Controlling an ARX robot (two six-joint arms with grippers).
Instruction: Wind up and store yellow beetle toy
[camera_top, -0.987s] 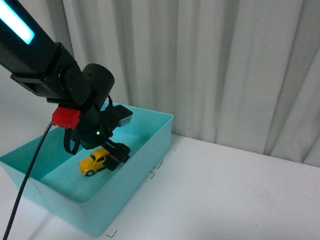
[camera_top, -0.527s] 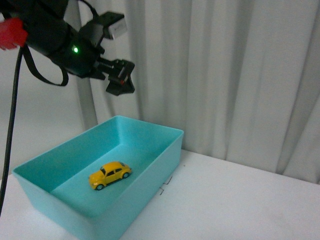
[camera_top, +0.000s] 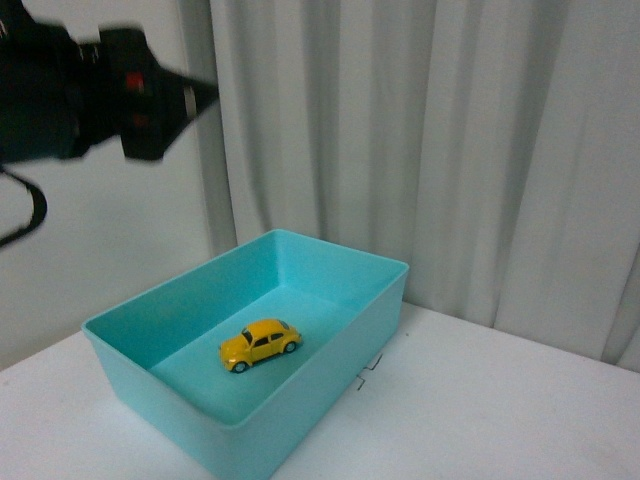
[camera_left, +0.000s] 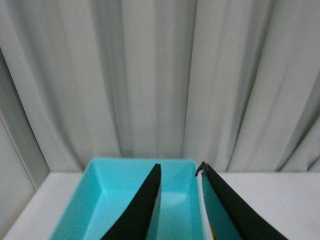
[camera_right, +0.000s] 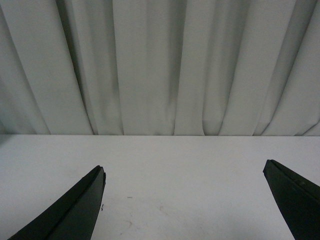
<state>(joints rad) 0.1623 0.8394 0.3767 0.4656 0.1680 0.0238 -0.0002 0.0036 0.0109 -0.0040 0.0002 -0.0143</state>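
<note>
The yellow beetle toy (camera_top: 260, 344) stands on its wheels on the floor of the turquoise bin (camera_top: 330, 345), near the middle. My left gripper (camera_top: 205, 93) is open and empty, raised high above the bin's left end, blurred. In the left wrist view its dark fingers (camera_left: 145, 205) frame the bin (camera_left: 112, 185) below; the toy is hidden there except for a yellow sliver at the bottom edge. My right gripper (camera_right: 184, 172) is open wide and empty above bare white table; it is out of the front view.
The bin stands on a white table (camera_top: 500, 420) with small black marks (camera_top: 368, 372) beside its right wall. Grey-white curtains (camera_top: 420, 150) hang close behind the table.
My left gripper let go of the toy in the bin and rose up and to the left, away from it. The front view shifted, so the bin sits further right.
</note>
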